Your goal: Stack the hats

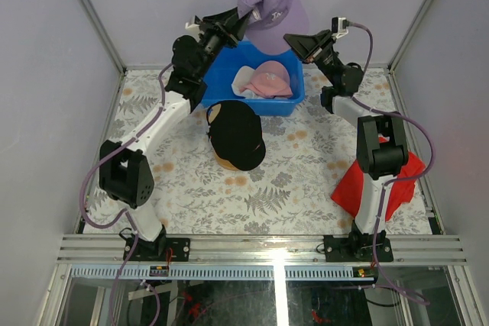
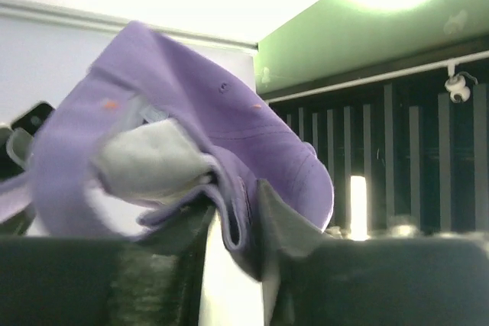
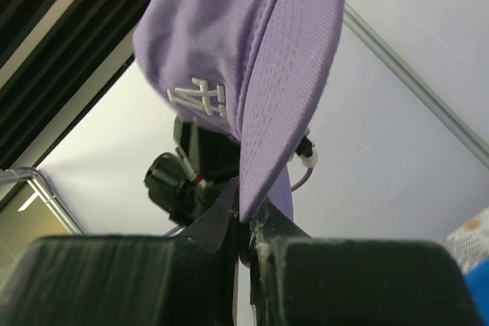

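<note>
The lavender cap [image 1: 273,7] hangs in the air above the blue bin [image 1: 229,68], between both arms. My left gripper [image 1: 246,20] is opening at the cap's back edge [image 2: 229,211]. My right gripper [image 1: 290,38] is shut on the edge of its brim [image 3: 283,89]. The pink cap [image 1: 271,78] and the white cap [image 1: 246,78] lie in the bin. The black cap [image 1: 238,133] sits on a tan thing [image 1: 226,161] on the table in front of the bin; I cannot tell whether that is the tan cap.
A flat red cloth [image 1: 359,185] lies at the right by the right arm's base. The table has a leaf-patterned cover [image 1: 290,181]. Grey walls close in the left, right and back sides.
</note>
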### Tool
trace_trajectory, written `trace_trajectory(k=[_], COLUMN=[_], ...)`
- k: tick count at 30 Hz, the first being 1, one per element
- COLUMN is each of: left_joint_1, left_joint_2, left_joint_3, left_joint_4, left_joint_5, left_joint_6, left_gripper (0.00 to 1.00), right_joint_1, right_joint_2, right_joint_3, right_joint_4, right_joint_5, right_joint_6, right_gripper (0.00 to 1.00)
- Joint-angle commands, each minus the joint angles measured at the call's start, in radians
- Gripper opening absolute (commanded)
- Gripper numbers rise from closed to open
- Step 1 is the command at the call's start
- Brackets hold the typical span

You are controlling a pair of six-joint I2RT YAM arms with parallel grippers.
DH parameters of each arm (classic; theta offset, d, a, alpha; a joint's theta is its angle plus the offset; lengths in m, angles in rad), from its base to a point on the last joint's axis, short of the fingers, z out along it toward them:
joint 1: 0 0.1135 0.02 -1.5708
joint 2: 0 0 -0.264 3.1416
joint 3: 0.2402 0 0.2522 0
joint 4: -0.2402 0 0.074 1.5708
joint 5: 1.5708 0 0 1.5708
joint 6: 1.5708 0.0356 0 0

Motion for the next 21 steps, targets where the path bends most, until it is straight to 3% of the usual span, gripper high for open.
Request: trace_trajectory(k=[1, 4, 9, 12, 16, 21], left_joint_1=[0.138, 0.237, 0.356, 0.402, 0.421, 0.422], left_joint_2=[-0.044, -0.070, -0.148, -0.187, -0.206, -0.210], left_joint_3=[-0.061, -0.117, -0.248, -0.280, -0.228, -0.125], left_joint_4=[0.102, 0.073, 0.026, -0.087, -0.384, -0.888], left_joint_5=[0.093, 0.164, 0.282, 0.384, 0.541, 0.636], left_joint_6=[-0.126, -0.040, 0.099, 0.218, 0.484, 0.974], left_gripper=[0.38, 0.63, 0.68, 0.69, 0.69, 0.68], right_joint_1=[-0.018, -0.043, -0.100, -0.131, -0.150, -0.153], right_joint_2=[-0.121, -0.207, -0.307, -0.343, -0.363, -0.371], right_joint_3=[-0.014, -0.041, -0.021, 0.008, 0.031, 0.013], right_joint_4=[-0.084, -0.205, -0.364, -0.437, -0.507, -0.513], right_joint_5=[-0.073, -0.126, -0.194, -0.229, -0.253, -0.260], right_joint_6=[0.003, -0.030, -0.026, -0.021, -0.032, -0.031], right_gripper=[0.00, 0.00, 0.00, 0.00, 0.00, 0.00])
